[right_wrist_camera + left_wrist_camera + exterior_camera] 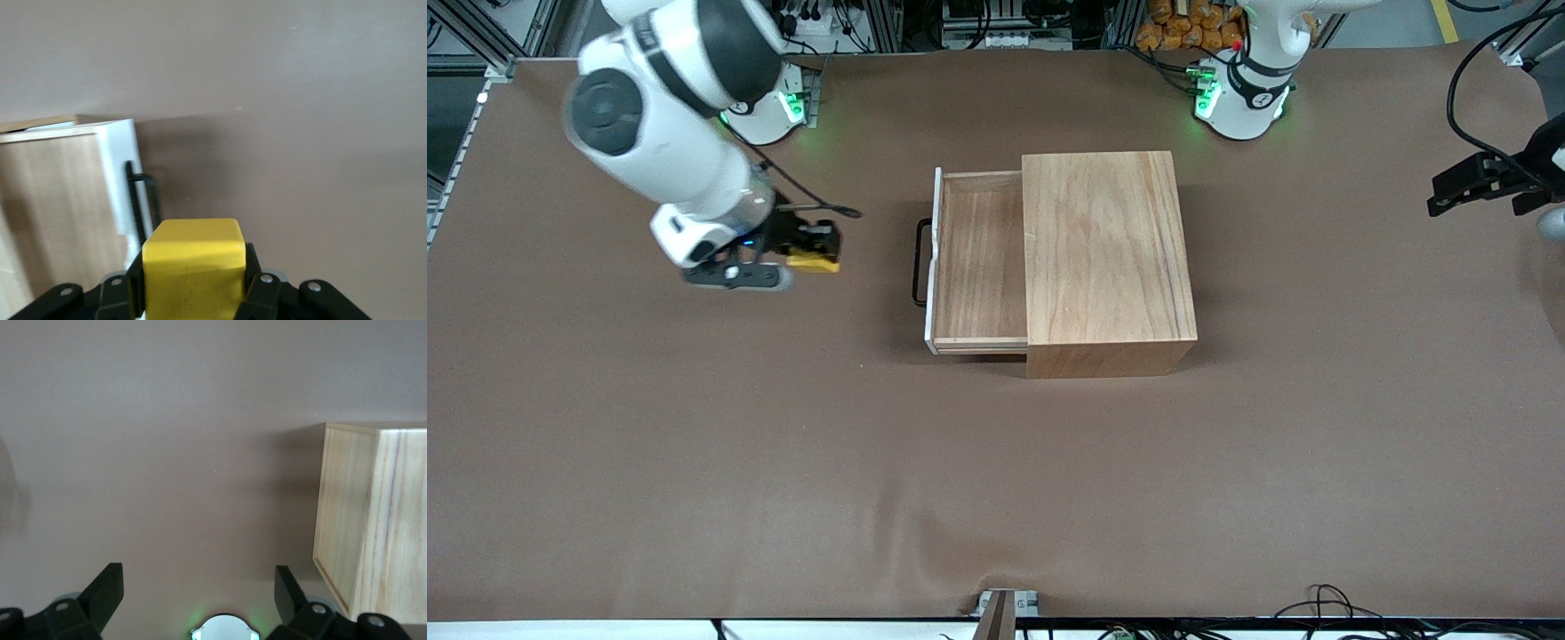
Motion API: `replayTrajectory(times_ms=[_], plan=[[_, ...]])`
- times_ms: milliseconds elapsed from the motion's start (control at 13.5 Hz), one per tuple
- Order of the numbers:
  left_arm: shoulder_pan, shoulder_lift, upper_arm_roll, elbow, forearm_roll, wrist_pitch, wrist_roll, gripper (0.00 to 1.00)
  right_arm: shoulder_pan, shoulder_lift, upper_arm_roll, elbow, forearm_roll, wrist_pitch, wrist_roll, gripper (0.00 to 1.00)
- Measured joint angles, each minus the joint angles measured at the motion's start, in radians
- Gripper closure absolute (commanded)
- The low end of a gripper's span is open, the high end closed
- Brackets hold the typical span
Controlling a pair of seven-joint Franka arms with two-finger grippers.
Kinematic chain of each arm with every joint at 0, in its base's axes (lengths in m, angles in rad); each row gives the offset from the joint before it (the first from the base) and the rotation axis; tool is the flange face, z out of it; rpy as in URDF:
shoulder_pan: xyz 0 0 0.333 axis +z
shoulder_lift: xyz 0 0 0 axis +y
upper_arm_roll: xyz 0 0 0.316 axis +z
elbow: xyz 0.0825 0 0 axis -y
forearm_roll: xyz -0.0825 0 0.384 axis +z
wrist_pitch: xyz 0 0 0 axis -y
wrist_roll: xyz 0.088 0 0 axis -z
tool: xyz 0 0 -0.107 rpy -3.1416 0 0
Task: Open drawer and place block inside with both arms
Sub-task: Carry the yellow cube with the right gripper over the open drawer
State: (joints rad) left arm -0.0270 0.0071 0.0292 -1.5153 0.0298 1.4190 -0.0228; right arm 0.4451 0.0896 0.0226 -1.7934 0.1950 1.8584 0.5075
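The wooden box sits mid-table with its drawer pulled out toward the right arm's end; the white front panel and black handle show, and the tray is empty. My right gripper is shut on the yellow block and holds it above the table, apart from the drawer's front. In the right wrist view the block sits between the fingers, with the drawer front and handle ahead. My left gripper is open and empty at the left arm's end; in its wrist view the box shows.
Brown mat covers the table. Arm bases with green lights stand along the edge farthest from the front camera. Cables lie near the left arm's end and at the table's front edge.
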Motion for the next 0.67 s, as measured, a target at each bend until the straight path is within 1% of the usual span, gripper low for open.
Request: replayTrajectory(times_ms=[148, 445, 668], plan=[[0.001, -0.005, -0.001, -0.011, 0.000, 0.011, -0.053, 0.00, 0.084, 0.040, -0.001, -0.004, 0.001, 0.086, 0.030, 1.00], [0.001, -0.016, 0.003, -0.011, 0.000, 0.022, -0.038, 0.00, 0.245, 0.160, -0.002, -0.008, -0.004, 0.283, 0.144, 1.00], [0.001, -0.019, 0.003, -0.011, -0.003, 0.023, -0.037, 0.00, 0.321, 0.246, -0.003, -0.009, -0.035, 0.390, 0.174, 1.00]])
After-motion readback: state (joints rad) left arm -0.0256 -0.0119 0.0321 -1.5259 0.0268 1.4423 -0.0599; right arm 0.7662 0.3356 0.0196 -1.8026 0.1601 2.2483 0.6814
